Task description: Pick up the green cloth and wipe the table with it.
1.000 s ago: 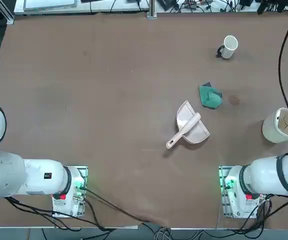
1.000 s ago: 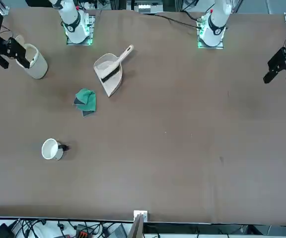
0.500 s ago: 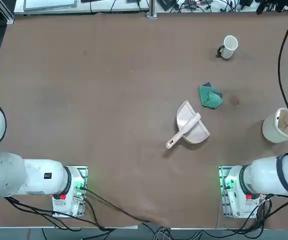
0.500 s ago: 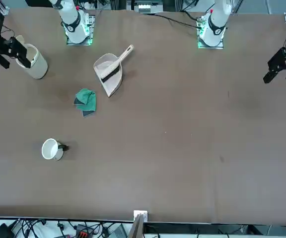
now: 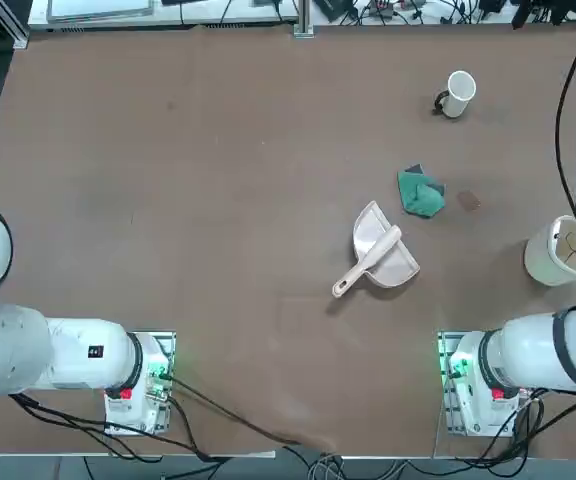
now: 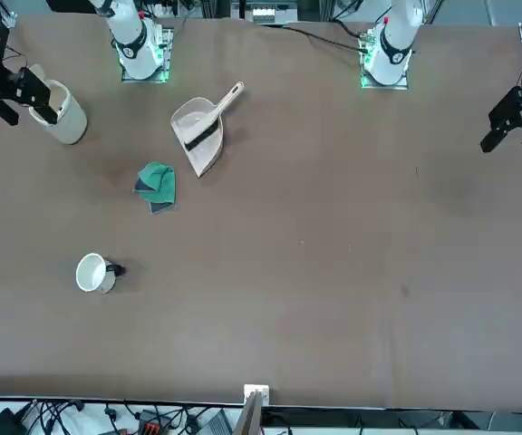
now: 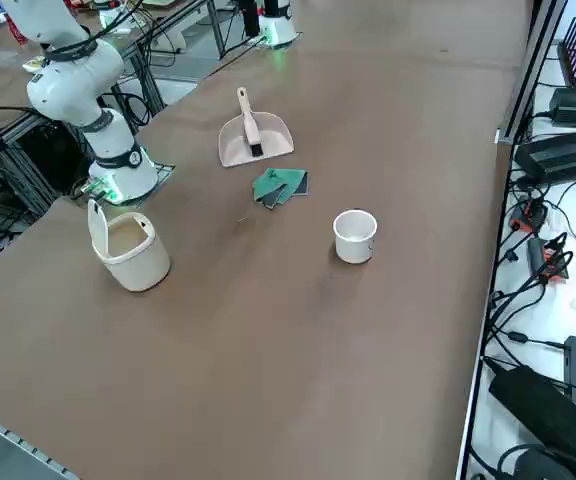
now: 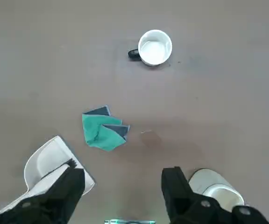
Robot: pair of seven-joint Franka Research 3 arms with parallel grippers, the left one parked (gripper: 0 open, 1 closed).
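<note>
Spread wide and empty, our claw (image 8: 124, 173) hangs above the table (image 5: 238, 250) and the cloth (image 8: 101, 131), which lies rumpled between the mug (image 8: 155, 47) and the dustpan (image 8: 51, 163). We judge it light, limp and hard to break, likely to slide or unfold if nudged, so we'd pinch low across its thick middle folds, not one loose corner.

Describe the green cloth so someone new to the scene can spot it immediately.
On the brown table, find the dustpan with a brush lying on it. The cloth lies beside it, between it and the white mug. It is a small, crumpled teal-green rag with dark corners showing; the dustpan and mug are both pale and rigid.
</note>
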